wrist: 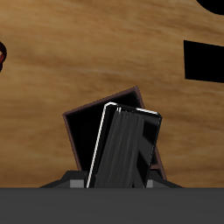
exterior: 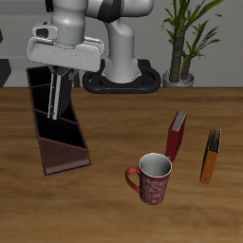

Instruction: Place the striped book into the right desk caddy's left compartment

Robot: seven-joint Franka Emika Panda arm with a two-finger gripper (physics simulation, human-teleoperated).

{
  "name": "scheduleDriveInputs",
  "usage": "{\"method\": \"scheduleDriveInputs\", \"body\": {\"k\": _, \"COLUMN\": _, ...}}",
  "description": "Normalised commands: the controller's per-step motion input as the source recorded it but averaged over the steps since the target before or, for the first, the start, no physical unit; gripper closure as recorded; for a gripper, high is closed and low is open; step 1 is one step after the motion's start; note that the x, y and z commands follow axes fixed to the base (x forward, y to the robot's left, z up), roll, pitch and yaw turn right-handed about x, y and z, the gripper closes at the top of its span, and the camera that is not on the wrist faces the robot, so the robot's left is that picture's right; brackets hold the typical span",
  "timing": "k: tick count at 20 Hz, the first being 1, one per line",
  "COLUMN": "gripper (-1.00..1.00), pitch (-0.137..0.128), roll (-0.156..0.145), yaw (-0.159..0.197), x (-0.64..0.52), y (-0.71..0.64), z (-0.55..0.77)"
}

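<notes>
1. Striped book (wrist: pixel 127 147) sits clamped in the tool (wrist: pixel 112 179); the wrist view shows its dark ribbed cover with a pale edge, tilted, rising from between the grey tool parts
2. In the exterior view the tool (exterior: pixel 59 112) hangs at the upper left of the frame, its pale head under the white arm, and thin vertical lines reach down from it into the right desk caddy (exterior: pixel 59 152); the book itself is too thin there to make out clearly
3. The tool is narrowed onto the striped book, gripping it near its upper edge as the wrist view shows
4. The right desk caddy is a long dark brown open box lying at the left of the exterior frame, running from the back of the desk (exterior: pixel 114 214) toward the front, its sloping end nearest the front edge
5. In the wrist view the caddy (wrist: pixel 83 122) shows as a black opening with a brown rim just behind the book; which compartment this is I cannot tell
6. A red patterned mug (exterior: pixel 152 177) stands at the lower centre of the exterior frame
7. A red book (exterior: pixel 176 136) stands upright just behind the mug, toward the right
8. An orange book (exterior: pixel 211 156) stands upright farther right, apart from the red one
9. A potted plant (exterior: pixel 183 43) is at the upper right, beside the robot's dark base
</notes>
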Motion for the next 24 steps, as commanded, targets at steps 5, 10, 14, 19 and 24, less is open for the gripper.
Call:
{"method": "scheduleDriveInputs", "body": {"k": 5, "gripper": 1.00, "pitch": 0.011, "roll": 0.012, "yaw": -0.003, "x": 0.08, "y": 0.02, "z": -0.14}}
{"method": "scheduleDriveInputs", "body": {"k": 10, "gripper": 1.00, "pitch": 0.020, "roll": -0.016, "yaw": -0.030, "x": 0.08, "y": -0.09, "z": -0.19}}
{"method": "scheduleDriveInputs", "body": {"k": 14, "gripper": 1.00, "pitch": 0.026, "roll": -0.013, "yaw": -0.038, "x": 0.06, "y": -0.08, "z": -0.21}}
{"method": "scheduleDriveInputs", "body": {"k": 19, "gripper": 1.00, "pitch": 0.020, "roll": -0.001, "yaw": -0.004, "x": 0.07, "y": -0.02, "z": -0.21}}
{"method": "scheduleDriveInputs", "body": {"k": 24, "gripper": 1.00, "pitch": 0.026, "roll": -0.019, "yaw": -0.025, "x": 0.06, "y": -0.09, "z": -0.19}}
